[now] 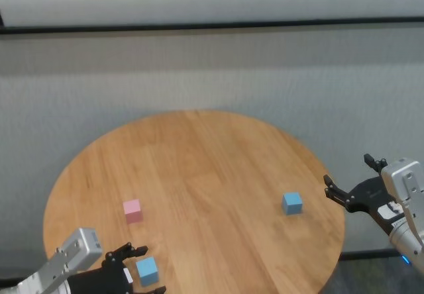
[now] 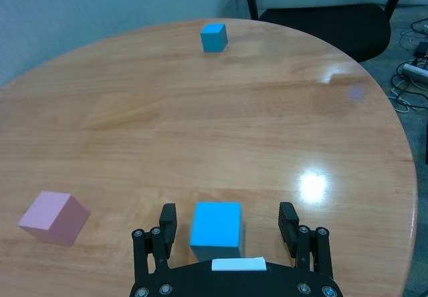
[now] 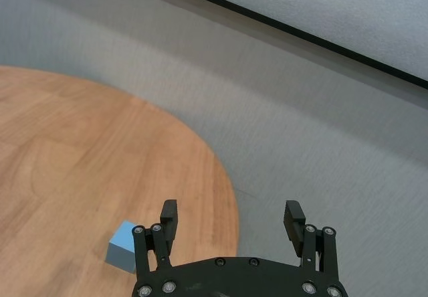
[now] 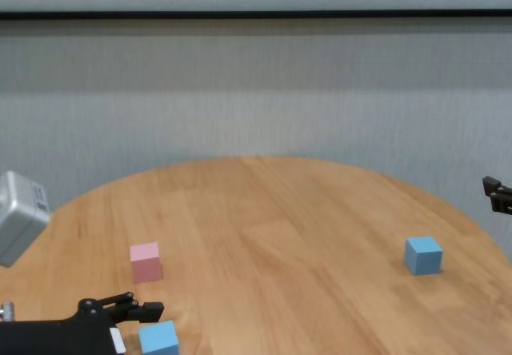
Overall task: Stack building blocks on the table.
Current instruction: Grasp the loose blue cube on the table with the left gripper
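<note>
Near light-blue block (image 2: pixel 215 229), at the bench's (image 1: pixel 199 168) near-left edge, was bracketed, ungripped, by the left gripper's (image 2: pixel 227 221) released jaws; judged light, rigid, best held by opposite flat faces.

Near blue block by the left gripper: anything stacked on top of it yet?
No. The near blue block has a bare top and sits on the table between the open left gripper fingers. Its underside is hidden.

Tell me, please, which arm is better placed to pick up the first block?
The left. The left gripper is open with the near light blue block between its jaws on the table. The right gripper is open off the table's edge, the far light blue block beside it.
</note>
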